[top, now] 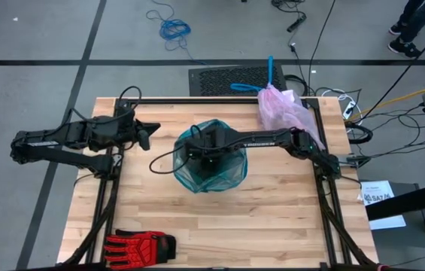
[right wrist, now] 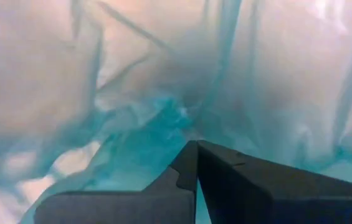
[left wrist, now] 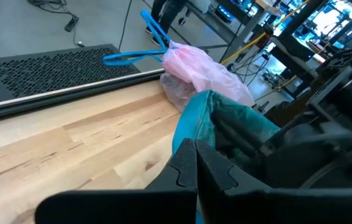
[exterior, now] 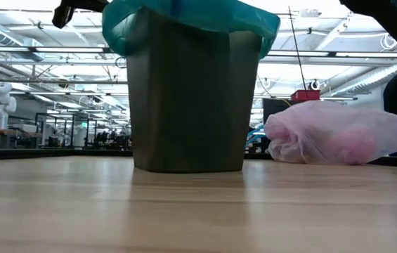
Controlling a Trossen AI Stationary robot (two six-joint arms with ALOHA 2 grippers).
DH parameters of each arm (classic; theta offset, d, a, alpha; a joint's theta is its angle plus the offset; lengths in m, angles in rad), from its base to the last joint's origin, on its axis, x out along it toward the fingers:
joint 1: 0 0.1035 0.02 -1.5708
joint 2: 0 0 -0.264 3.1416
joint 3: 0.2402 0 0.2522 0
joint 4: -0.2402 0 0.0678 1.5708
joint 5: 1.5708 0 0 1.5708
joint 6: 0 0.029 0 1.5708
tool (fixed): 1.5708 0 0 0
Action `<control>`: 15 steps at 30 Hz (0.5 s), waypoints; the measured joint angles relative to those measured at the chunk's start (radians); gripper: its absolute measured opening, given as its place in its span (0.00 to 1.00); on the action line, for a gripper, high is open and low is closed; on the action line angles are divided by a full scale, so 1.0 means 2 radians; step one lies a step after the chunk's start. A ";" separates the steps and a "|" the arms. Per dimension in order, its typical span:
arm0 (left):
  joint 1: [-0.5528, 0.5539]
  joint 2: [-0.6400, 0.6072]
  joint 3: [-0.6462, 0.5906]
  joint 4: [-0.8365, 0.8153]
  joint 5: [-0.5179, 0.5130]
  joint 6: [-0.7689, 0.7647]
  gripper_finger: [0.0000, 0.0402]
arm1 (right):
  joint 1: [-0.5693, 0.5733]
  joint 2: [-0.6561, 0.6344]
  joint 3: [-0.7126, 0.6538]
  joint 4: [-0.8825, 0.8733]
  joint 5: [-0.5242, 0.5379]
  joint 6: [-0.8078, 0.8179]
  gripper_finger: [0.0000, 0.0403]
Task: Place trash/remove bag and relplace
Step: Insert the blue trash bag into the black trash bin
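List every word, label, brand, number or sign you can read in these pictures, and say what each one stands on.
None can be read for certain.
White sheet on the floor at the table's right edge: dark print, too small to read.
Red glove at the table's near edge: dark markings, no legible lettering.
Teal bag and pink bag: no print visible.

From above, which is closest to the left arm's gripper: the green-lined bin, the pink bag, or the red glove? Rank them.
From the left gripper:
1. Teal-lined bin, just beside it at the table's middle.
2. Red glove, at the near edge.
3. Pink bag, at the far right corner.
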 joint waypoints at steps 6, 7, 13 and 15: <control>0.000 0.000 0.000 0.000 0.000 0.000 0.00 | -0.002 -0.019 0.000 -0.006 -0.031 0.000 0.00; 0.000 0.000 0.000 0.000 0.000 0.001 0.00 | -0.002 -0.024 0.000 -0.006 -0.036 0.000 0.00; 0.000 0.000 0.000 0.000 0.000 0.001 0.00 | -0.002 -0.040 0.001 0.017 -0.046 0.001 0.00; 0.000 0.000 0.000 0.000 0.000 0.001 0.00 | -0.002 -0.045 0.001 0.023 -0.051 0.005 0.00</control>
